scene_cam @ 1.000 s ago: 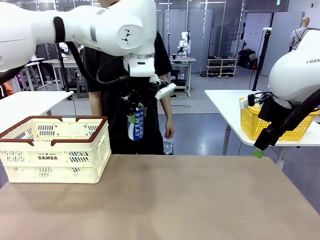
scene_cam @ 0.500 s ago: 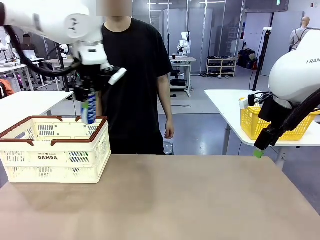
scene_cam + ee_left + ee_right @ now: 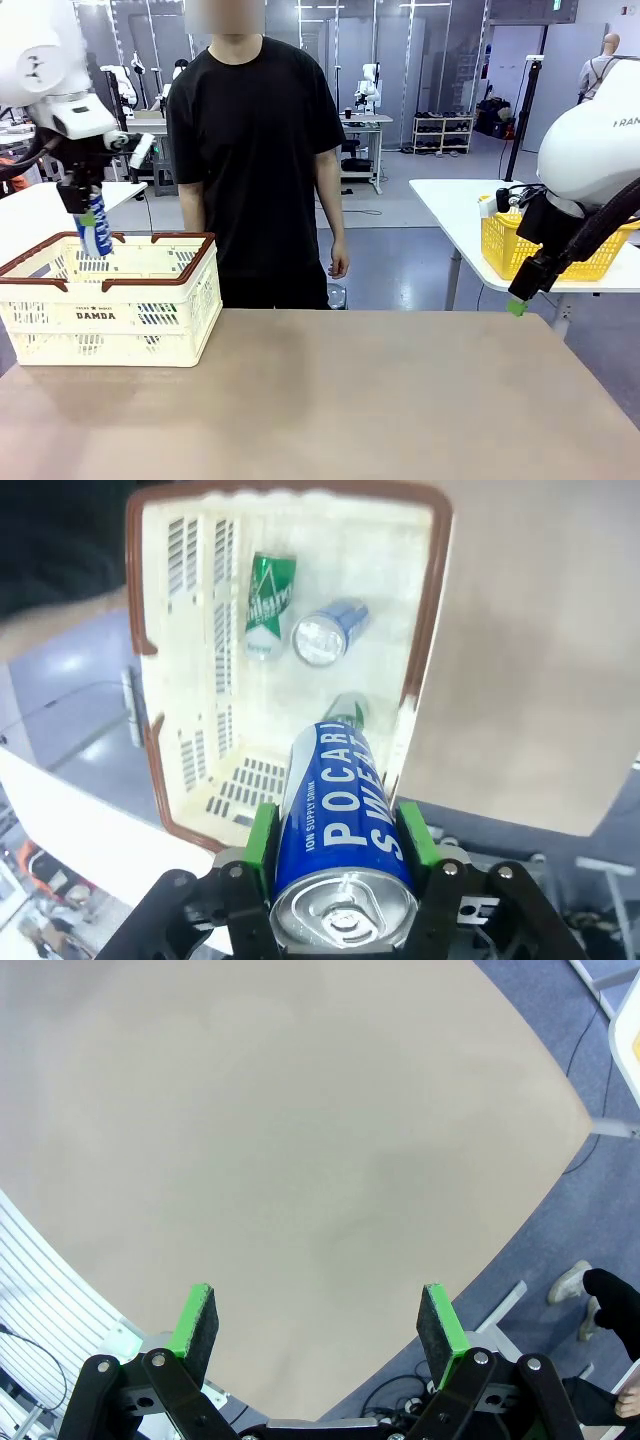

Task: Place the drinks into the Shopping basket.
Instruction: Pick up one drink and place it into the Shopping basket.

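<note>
Blue can (image 3: 345, 820), stiff and slick metal, sits clamped at its sides in our left pincer (image 3: 340, 845), at the frame's upper left over the basket (image 3: 205, 262). We judge it light but dentable, so mid-body grip suits. Right pincer (image 3: 318, 1325) hangs released over the tabletop (image 3: 300, 1140).

Glossy metal can (image 3: 345, 825), matt slotted plastic basket (image 3: 210, 660), smooth matt tan tabletop (image 3: 350, 400).

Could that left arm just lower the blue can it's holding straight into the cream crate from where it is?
Probably yes. The left gripper holds the blue can above the Shopping basket, whose top is open. A green can and another blue can lie inside, with bare floor beside them.
</note>
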Robot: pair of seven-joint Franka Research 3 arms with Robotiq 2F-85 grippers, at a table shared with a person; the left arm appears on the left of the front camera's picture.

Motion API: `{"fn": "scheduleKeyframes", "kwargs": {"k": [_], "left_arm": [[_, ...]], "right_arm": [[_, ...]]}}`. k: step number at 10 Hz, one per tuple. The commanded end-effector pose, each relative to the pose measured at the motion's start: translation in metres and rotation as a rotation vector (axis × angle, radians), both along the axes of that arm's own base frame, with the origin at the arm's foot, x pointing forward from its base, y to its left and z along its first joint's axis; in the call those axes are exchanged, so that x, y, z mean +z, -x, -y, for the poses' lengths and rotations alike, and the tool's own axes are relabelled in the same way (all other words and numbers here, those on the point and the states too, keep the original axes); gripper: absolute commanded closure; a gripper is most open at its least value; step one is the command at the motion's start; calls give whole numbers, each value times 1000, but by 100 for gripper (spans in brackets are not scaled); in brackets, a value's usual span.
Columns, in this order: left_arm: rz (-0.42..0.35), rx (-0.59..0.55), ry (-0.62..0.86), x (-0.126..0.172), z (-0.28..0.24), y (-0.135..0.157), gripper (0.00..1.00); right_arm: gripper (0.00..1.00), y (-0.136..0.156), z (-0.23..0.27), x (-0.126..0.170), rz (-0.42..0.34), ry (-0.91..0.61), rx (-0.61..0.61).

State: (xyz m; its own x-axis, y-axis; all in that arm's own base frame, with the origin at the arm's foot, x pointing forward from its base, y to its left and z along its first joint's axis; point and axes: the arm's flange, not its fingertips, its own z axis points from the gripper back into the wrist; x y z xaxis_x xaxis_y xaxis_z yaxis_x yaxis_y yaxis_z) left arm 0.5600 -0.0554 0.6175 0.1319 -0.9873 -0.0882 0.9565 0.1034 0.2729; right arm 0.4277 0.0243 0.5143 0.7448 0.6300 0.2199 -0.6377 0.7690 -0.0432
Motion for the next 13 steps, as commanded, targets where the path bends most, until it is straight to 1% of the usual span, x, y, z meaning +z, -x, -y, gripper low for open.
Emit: {"fn": "scheduleKeyframes", "kwargs": {"k": [1,3,4,6,7,8,13], "left_arm": [[38,10,58,-4,-28,11,42],[46,46,116,-13,-61,4,42],[41,54,137,-17,-66,1,42],[69,87,177,-18,-77,-3,42],[51,71,190,-16,-80,-3,42],[25,95,139,-19,-76,-4,42],[20,95,152,-21,-75,-5,42]], "right_arm": [[0,1,2,1,1,5,15],[0,1,2,1,1,5,15],[0,1,2,1,1,5,15],[0,1,2,1,1,5,15],[0,1,2,1,1,5,15],[0,1,2,1,1,5,15],[0,1,2,1,1,5,15]]}}
